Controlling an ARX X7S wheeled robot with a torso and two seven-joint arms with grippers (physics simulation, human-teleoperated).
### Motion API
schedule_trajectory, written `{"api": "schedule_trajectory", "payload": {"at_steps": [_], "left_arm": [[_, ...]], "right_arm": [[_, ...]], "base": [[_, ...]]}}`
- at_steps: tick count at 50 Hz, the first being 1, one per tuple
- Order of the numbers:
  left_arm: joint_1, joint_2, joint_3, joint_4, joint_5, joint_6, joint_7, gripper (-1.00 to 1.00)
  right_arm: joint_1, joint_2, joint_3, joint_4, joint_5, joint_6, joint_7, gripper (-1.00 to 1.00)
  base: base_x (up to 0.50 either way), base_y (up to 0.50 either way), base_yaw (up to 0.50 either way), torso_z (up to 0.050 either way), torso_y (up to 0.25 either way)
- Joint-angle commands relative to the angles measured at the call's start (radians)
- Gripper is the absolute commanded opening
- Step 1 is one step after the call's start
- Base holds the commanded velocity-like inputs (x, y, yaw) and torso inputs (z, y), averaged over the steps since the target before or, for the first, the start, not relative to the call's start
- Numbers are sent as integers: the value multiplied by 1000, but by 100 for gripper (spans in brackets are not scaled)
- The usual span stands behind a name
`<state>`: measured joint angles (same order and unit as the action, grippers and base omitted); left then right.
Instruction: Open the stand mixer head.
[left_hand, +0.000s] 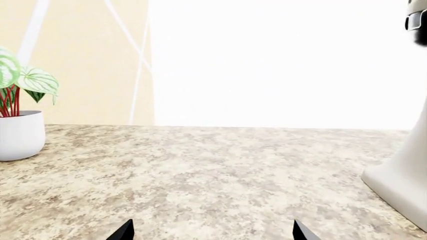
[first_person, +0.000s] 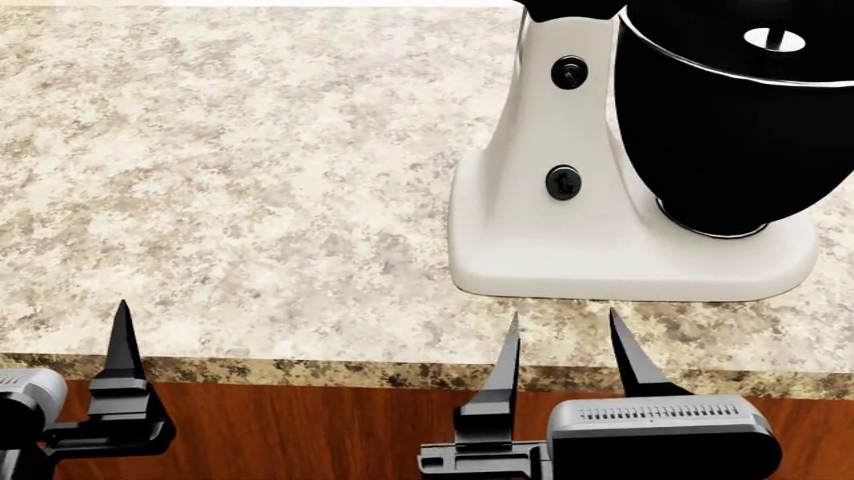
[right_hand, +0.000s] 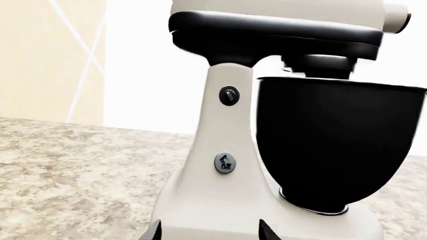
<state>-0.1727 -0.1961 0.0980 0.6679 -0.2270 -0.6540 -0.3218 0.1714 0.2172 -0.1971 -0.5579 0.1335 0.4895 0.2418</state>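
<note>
Both end effectors hang spread and empty at the front edge of the counter (first_person: 240, 200), short of the stand mixer.

Right end effector (first_person: 566, 345) sits low in the head view, right of centre, its two dark fingers apart and pointing at the white mixer base (first_person: 534, 250); the left end effector (first_person: 120, 345) shows one finger at the lower left (its wrist view shows both tips (left_hand: 123, 231) set wide over bare speckled stone). Mixer head (right_hand: 280, 25), white shell over a black underside, fills the top of the right wrist view, lying level above the black bowl (right_hand: 333, 145). Two black knobs (right_hand: 229, 95) sit on the column. A potted plant (left_hand: 20, 130) stands at the left edge of the left wrist view, well apart from the mixer.
</note>
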Motion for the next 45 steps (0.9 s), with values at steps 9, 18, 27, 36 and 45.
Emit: {"api": "schedule_trajectory", "payload": {"at_steps": [9, 18, 27, 36, 45], "left_arm": [[22, 2, -40, 27, -20, 20, 32, 100], [15, 0, -31, 20, -22, 17, 25, 100], [7, 3, -16, -3, -16, 35, 18, 100], [-17, 11, 5, -45, -7, 53, 9, 100], [16, -9, -19, -6, -30, 48, 11, 100]], "right_arm": [[68, -24, 6, 53, -17, -4, -22, -100], [180, -13, -8, 90, -30, 43, -26, -100], [219, -13, -25, 162, -40, 20, -26, -100], [289, -23, -35, 221, -48, 31, -18, -100], [329, -25, -46, 231, -59, 59, -4, -100]], "base": [[0, 0, 0, 0, 0], [0, 0, 0, 0, 0], [0, 0, 0, 0, 0], [0, 0, 0, 0, 0], [0, 0, 0, 0, 0]]}}
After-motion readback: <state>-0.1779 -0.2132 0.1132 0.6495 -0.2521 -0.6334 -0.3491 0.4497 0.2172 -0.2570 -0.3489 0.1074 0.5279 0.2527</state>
